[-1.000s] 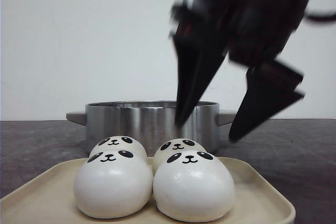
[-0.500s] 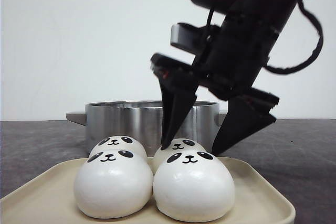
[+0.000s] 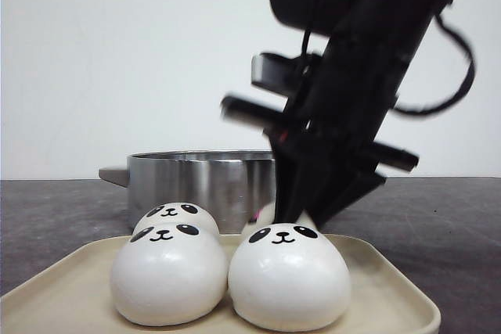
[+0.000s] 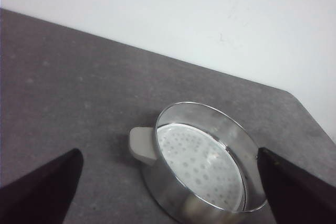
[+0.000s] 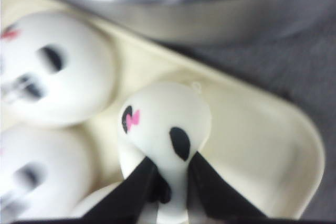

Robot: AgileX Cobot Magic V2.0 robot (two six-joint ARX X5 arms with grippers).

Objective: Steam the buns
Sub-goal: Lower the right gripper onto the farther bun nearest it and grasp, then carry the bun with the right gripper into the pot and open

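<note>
L fingers [image 4: 168, 192] spread wide w/ nothing between, hanging off to the side of the steamer pot [image 4: 202, 166], prob. waiting its turn. On the tray [image 3: 391, 287] in front of the pot, three buns [image 3: 168, 271] sit packed together at the near/left side. R fingers [image 5: 168, 182] pinch the fourth bun [image 5: 165, 124], squeezed narrow at its base, likely so it can go into the pot behind.

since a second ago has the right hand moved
Yes. The right hand has come down against the steel pot and closed on the back right bun.
</note>
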